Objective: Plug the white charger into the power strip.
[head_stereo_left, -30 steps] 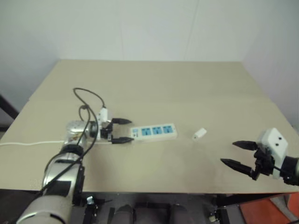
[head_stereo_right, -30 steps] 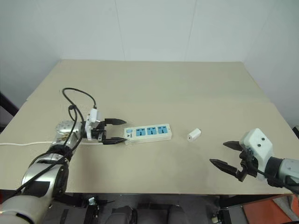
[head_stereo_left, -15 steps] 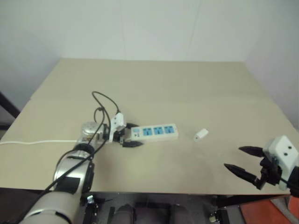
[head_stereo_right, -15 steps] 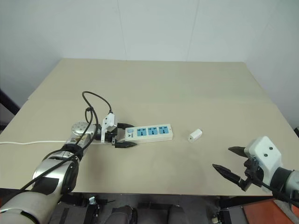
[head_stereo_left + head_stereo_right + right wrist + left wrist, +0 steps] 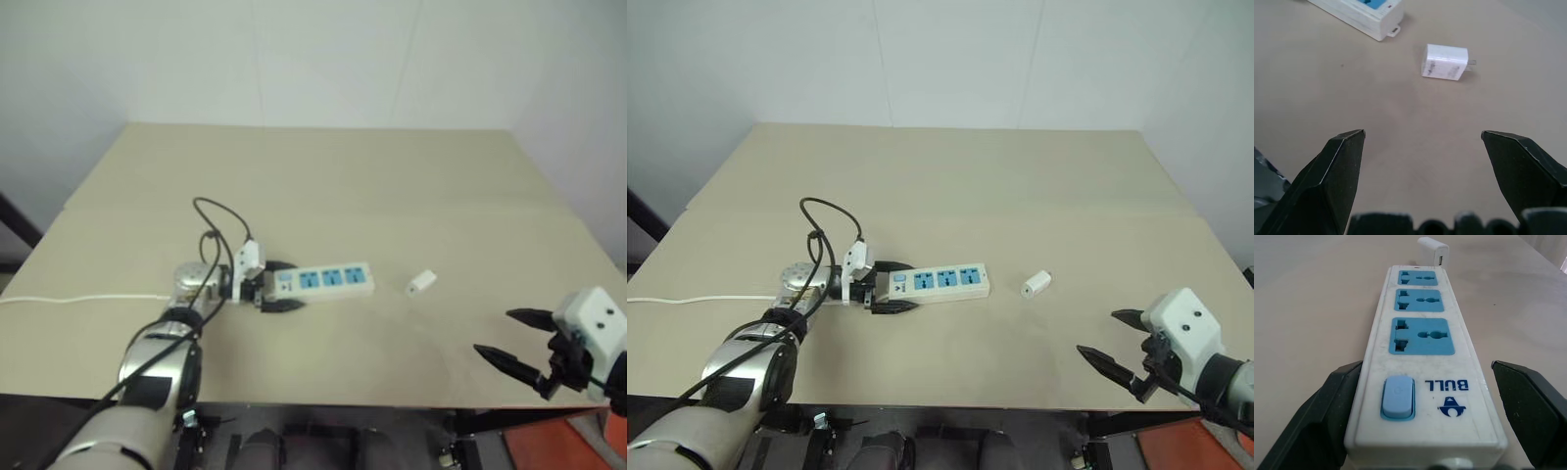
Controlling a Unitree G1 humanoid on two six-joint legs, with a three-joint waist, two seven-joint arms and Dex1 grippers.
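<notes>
The power strip (image 5: 323, 279) lies flat on the tan table, its three blue sockets facing up and its switch end (image 5: 1398, 396) toward my left gripper (image 5: 277, 285). That gripper is open, one black finger on each side of the switch end, and it holds nothing. The white charger (image 5: 420, 282) lies on its side just past the strip's far end, prongs (image 5: 1471, 62) showing. My right gripper (image 5: 493, 331) hovers open near the table's front right corner, pointing toward the charger from well short of it.
The strip's thin white cord (image 5: 78, 298) runs left off the table (image 5: 323, 186). A black cable (image 5: 217, 217) loops above my left wrist. The table's front edge lies just under the right gripper.
My left gripper has slid right and lower, so its fingers now straddle the strip's switch end. The right gripper has hardly moved.
</notes>
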